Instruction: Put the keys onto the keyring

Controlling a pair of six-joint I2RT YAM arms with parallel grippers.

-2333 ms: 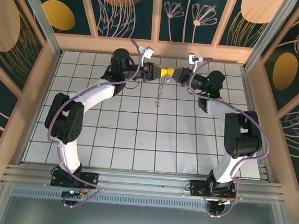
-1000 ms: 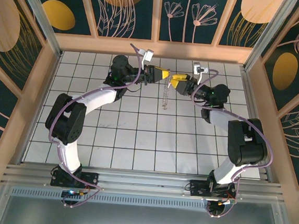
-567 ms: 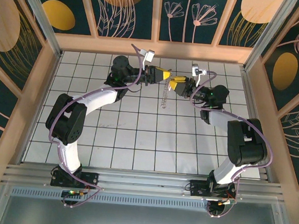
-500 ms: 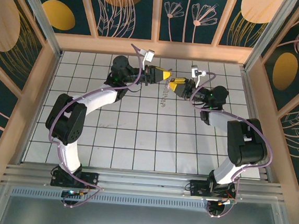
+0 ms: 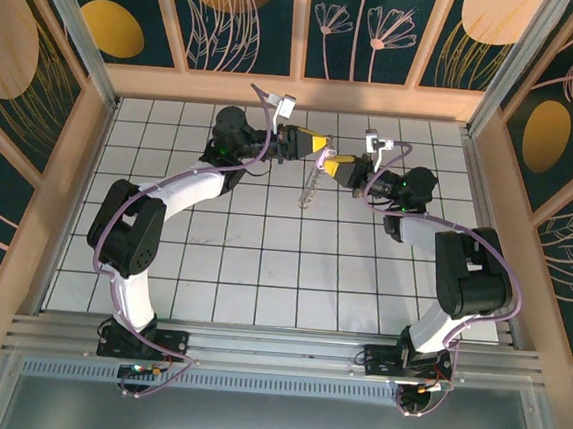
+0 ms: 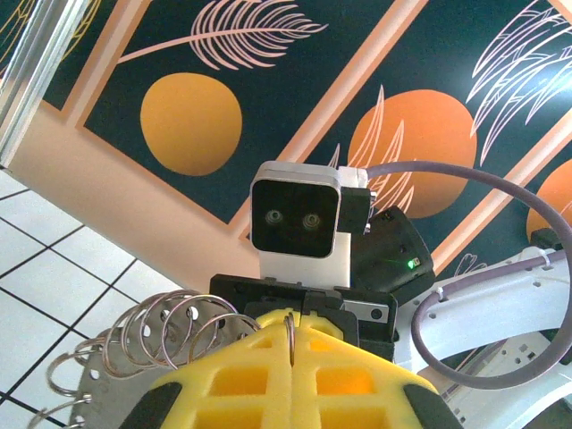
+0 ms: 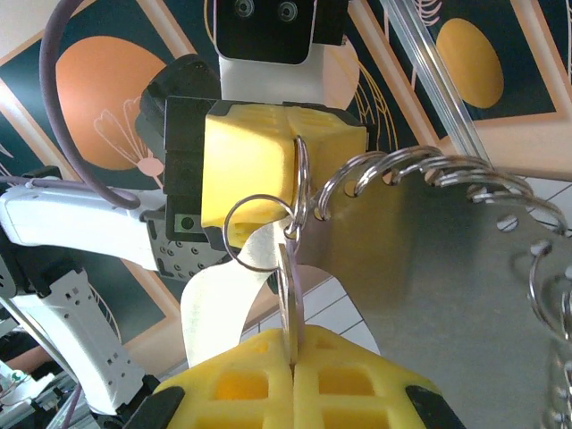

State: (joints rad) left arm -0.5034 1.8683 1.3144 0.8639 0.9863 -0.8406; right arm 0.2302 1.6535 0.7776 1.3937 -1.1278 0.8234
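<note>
key (image 7: pixel 291 307): mauve, seen edge-on, pinched upright between the closed yellow fingers of the right gripper (image 7: pixel 290 357); held in the air just below the ring it faces.
keyring (image 5: pixel 308 189): pale wire loops strung along a flat metal piece; top end held aloft, the rest hanging free above the tiled table (image 5: pixel 262 263).
left gripper (image 7: pixel 290 147): clamped shut on one thin loop at the keyring's top.
small ring (image 7: pixel 255 223): sits between the two grippers, touching the held loop; whether the key is already threaded on it cannot be told.
stage, judged: threading, not confirmed done.
risk: key gripped by a narrow margin may twist or slip if pushed against the wire.
risk: loose hanging length may swing and pull the loop off line.
risk: both claws locked, so pulling apart could strain the ring.
</note>
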